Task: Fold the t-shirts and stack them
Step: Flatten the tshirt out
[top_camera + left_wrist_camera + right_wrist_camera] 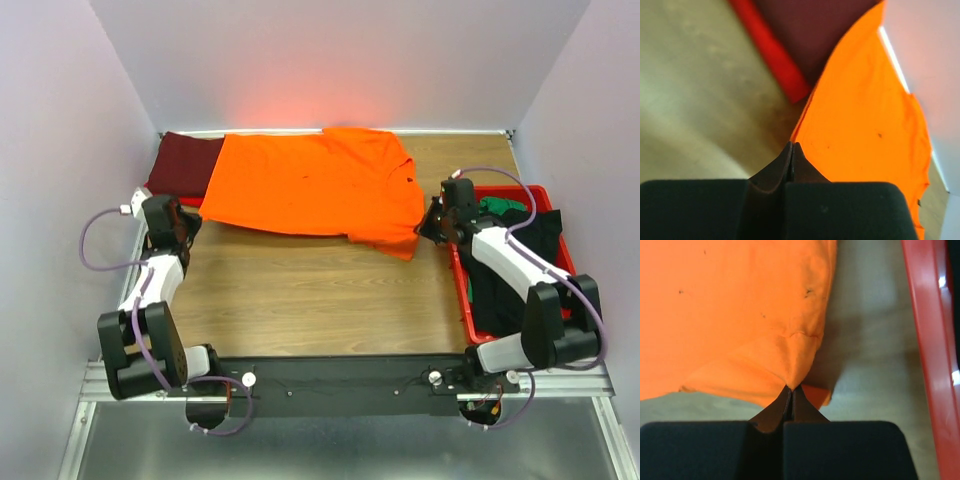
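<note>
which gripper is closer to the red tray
Right. The right gripper, pinching the orange t-shirt, is beside the red tray; the left gripper is far across, by the maroon t-shirt.

The right gripper [791,389] has its jaws pinched together on a puckered edge of the orange shirt [730,315]. Bare table [870,355] lies beside the cloth, and the red tray [926,340] rim runs down the right side.

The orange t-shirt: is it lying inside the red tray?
No, the orange t-shirt is held stretched by both grippers over the wooden table, left of the red tray.
</note>
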